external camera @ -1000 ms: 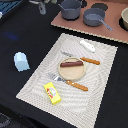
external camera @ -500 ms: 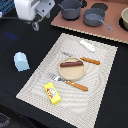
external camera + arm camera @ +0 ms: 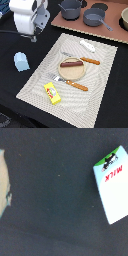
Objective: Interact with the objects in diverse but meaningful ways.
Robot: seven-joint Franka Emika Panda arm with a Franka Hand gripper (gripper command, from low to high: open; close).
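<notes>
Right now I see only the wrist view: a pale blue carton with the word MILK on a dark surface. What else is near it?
Observer: In the exterior view, the milk carton sits off a woven placemat, on that view's left of it.
Operator: Where is the sausage?
Observer: The sausage lies on a round plate in the middle of the placemat.
Operator: And the yellow packet?
Observer: The yellow packet lies near the placemat's front corner, apart from the plate.

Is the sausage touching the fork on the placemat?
Apart. The exterior view shows the sausage lying on the plate, while the fork lies beside the plate's edge with plate surface between them.
</notes>
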